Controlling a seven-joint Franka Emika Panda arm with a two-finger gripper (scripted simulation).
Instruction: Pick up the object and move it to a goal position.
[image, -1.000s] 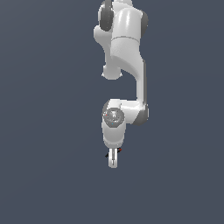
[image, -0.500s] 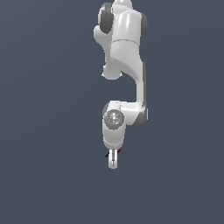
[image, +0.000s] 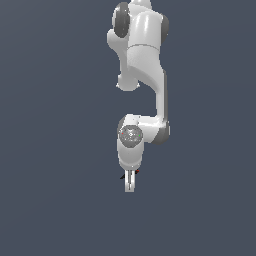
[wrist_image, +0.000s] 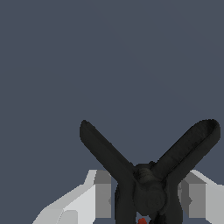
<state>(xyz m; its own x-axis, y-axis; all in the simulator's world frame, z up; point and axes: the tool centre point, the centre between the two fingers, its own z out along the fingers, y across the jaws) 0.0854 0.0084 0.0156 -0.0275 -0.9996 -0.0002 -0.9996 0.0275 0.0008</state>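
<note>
The gripper (image: 129, 186) is open around the clamp (wrist_image: 146, 175); its prongs splay forward between the fingers (wrist_image: 103, 194).

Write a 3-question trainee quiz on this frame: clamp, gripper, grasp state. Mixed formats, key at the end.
1. True or false: in the wrist view the black clamp sits between the two white fingers of the gripper.
2. Multiple choice: the clamp's two thin prongs are (A) folded flat together, (B) splayed apart in a V, (C) hidden from the wrist view.
3. Short answer: what colour is the small tip seen at the clamp's base?

Key
1. True; a finger shows on each side of the clamp body, not yet closed on it.
2. B
3. Red. In the exterior view the clamp shows only as dark and red specks beside the gripper.
</note>
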